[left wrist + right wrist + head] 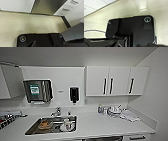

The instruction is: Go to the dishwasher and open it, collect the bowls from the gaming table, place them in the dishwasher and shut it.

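Fingers: state indiscernible, both arms | dishwasher point(48, 6): cut off | sink point(32, 128): contents blurred

Bright, even light; soft blur; glare on white countertop point(105, 124).

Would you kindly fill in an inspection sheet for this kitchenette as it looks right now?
Surface: white countertop with a steel sink set into it.
Job's things: a brushed steel appliance front shows in the left wrist view, probably the dishwasher; bowls nothing seen.
Clutter: dishes in the sink; bottle and small items near the back corner, papers beside them.
Grippers: fingers cannot be made out.
Cables: a thin dark cable in the right wrist view.
Surroundings: wall cabinets, paper towel dispenser, soap dispenser, tap.
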Available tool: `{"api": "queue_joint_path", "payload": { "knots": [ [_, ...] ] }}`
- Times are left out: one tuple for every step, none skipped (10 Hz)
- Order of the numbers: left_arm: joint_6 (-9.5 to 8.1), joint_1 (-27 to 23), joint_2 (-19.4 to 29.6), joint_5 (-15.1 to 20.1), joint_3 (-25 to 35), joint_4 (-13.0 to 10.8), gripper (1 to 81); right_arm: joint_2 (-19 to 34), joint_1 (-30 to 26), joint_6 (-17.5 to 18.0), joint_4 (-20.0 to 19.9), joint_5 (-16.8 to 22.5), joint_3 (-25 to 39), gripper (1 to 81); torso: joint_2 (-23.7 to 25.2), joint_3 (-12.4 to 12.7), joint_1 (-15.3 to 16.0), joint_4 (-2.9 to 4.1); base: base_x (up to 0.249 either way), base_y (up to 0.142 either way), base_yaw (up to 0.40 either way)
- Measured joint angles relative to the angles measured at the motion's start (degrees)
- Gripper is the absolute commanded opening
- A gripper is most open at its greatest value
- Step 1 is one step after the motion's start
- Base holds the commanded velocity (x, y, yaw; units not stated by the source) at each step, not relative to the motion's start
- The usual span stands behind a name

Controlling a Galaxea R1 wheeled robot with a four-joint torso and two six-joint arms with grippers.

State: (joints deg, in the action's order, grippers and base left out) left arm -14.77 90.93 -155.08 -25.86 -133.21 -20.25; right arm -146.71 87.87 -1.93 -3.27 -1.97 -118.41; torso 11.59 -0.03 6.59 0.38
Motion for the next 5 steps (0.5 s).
{"api": "queue_joint_path", "payload": {
  "knots": [
    [0.0,0.1,0.0,0.0,0.0,-0.1,81.1,0.8,0.1,0.0,0.0,0.0,0.6,81.1,1.4,-0.7,0.9,0.0,0.0,0.0,0.0],
    [0.0,0.1,0.0,-0.1,0.0,-0.1,81.1,1.7,0.0,0.0,0.0,0.0,1.4,81.1,3.0,-2.1,1.9,0.0,0.0,0.0,0.0],
    [0.01,0.1,0.0,-0.1,0.0,-0.1,81.1,2.5,0.0,0.0,0.0,0.1,2.5,81.1,4.9,-3.9,3.1,0.0,0.0,0.0,0.0],
    [0.0,0.1,0.0,-0.1,0.0,-0.1,81.1,2.8,0.0,0.0,0.0,0.0,2.9,81.1,6.7,-5.6,4.3,0.0,0.0,0.0,0.0],
    [0.01,0.0,0.1,-0.1,0.0,-0.1,81.1,3.0,-0.1,0.0,0.0,0.0,3.3,81.1,8.5,-7.4,5.4,0.0,0.0,0.0,0.0]
  ]
}}
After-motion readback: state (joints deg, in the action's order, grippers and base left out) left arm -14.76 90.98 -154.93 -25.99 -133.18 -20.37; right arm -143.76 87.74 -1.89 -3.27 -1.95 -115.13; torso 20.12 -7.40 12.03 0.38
